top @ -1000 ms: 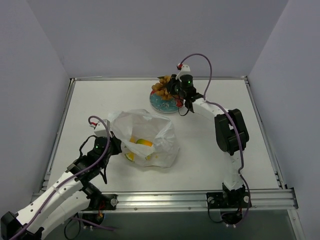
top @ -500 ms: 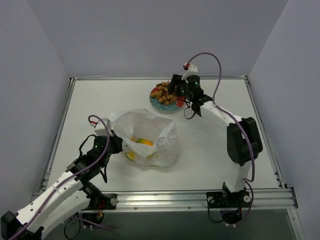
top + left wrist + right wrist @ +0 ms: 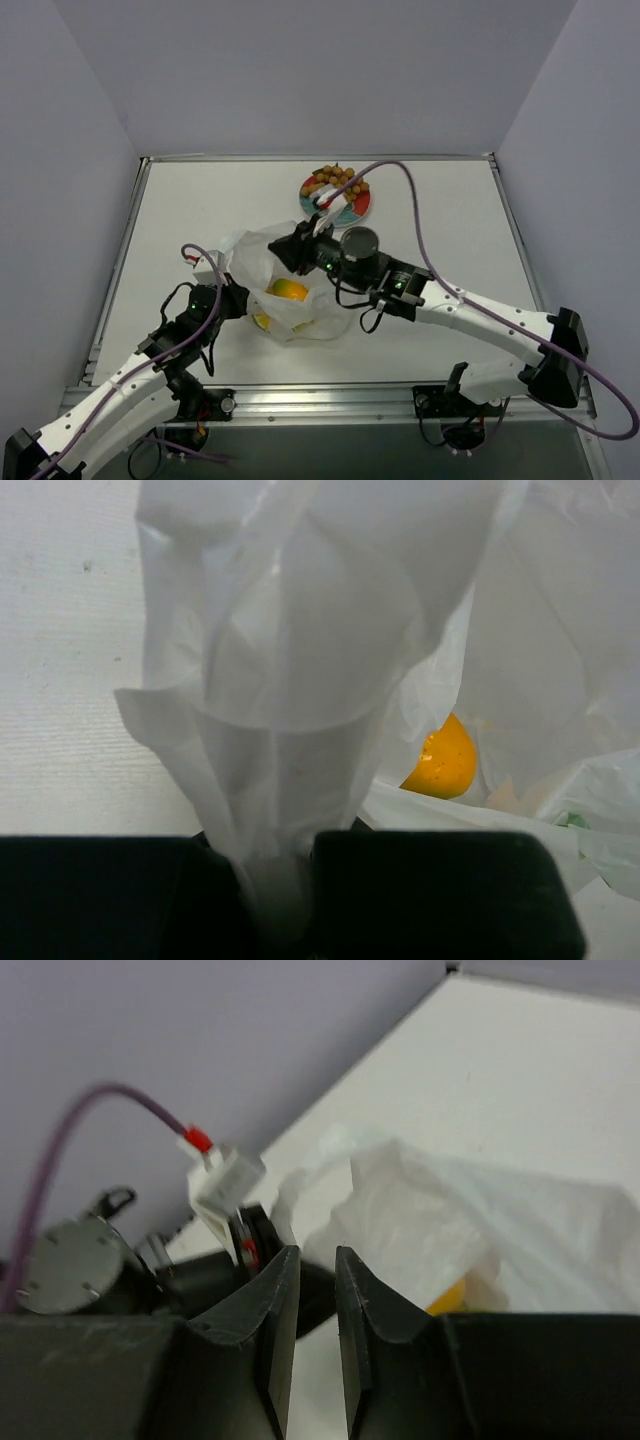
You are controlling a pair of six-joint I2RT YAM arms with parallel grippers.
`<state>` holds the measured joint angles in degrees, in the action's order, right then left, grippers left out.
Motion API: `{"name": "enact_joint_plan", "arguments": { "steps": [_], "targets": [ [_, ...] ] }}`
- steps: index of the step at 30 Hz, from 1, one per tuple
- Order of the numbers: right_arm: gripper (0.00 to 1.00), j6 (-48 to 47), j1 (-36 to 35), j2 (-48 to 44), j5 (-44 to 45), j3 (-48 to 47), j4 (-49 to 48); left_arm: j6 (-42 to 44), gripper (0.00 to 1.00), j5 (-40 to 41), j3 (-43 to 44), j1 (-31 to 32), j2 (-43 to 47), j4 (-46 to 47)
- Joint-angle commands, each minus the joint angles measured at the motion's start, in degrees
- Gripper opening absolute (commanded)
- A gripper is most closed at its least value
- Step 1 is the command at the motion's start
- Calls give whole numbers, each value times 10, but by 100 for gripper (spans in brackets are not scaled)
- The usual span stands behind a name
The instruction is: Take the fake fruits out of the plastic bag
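— Since the left fingers (image 3: 430, 890) are clenched on a twisted fold of the plastic bag (image 3: 252, 258), holding that side of its mouth up, what worries you?

— That pinch is on thin film. If the right arm drags on the bag while reaching in, the fold could slip free. The mouth would then sag over the mango-like fruit (image 3: 289, 290), which lies inside near the opening.

— And the right fingers (image 3: 270, 1330)?

— They hover over the bag's far rim, drawn nearly together with only a thin gap and nothing between them. Going in like that, they would likely shove the fruit deeper or snag the film. They need to spread first.

— Anything else?

— The fruit looks smooth and rounded, so an off-centre grip may squirt it onto the surface (image 3: 440, 260) or back into the folds. Catching plastic along with it would lift the whole bag.

— What is already out?

— The bunch of tan balls (image 3: 340, 183) lies on the red plate (image 3: 358, 210), well apart from the bag. The small round fruit I cannot make out.
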<state>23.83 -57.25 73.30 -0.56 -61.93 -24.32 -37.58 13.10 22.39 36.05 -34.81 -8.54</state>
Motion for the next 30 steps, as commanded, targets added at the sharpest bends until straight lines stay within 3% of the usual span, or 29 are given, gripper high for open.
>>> {"name": "enact_joint_plan", "arguments": {
  "steps": [1,13,20,23,30],
  "targets": [
    [17,-2,-51,56,85,11,104,-6,2,0,3,2,29,6],
    [15,45,-53,163,238,63,152,-34,2,-33,-84,4,89,7],
    [31,98,-54,163,256,119,154,-42,2,-37,-93,5,105,-24],
    [33,117,-56,161,260,143,154,-43,2,-55,-97,5,92,-16],
    [48,76,-64,127,249,133,133,-43,2,-88,-104,5,77,-13]
  ]
}}
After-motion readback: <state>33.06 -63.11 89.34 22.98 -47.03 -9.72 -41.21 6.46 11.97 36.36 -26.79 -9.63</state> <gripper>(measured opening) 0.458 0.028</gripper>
